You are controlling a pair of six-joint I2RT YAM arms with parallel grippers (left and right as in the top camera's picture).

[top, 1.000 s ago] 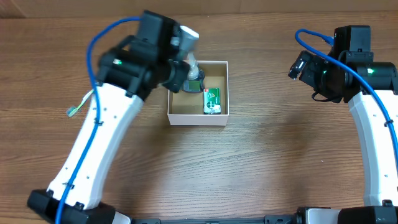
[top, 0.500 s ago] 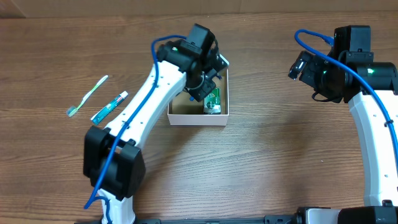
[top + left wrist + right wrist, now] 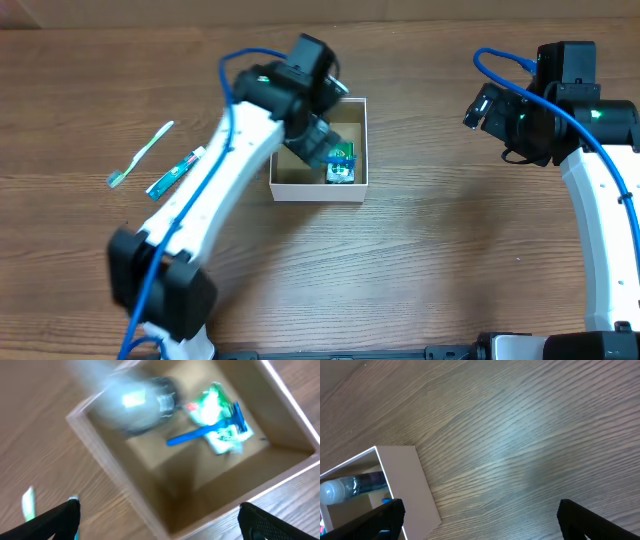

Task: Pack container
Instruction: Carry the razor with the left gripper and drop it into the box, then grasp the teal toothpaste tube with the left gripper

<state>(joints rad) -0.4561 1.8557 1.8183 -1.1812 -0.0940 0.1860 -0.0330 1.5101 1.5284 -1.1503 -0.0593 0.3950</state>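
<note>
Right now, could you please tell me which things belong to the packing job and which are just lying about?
In the job:
- container
- inside it: green-and-white packet, blue razor, clear bottle
- left gripper, open above it

Lying about:
- toothbrush and small tube on the table left of the box, probably yet to be packed
- right gripper, open, away from the box

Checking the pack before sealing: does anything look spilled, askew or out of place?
Nothing is spilled or damaged. In the container, the blue razor lies slantwise across the green-and-white packet, beside a clear bottle. The toothbrush and a small tube lie on the table left of it, not yet packed.
</note>
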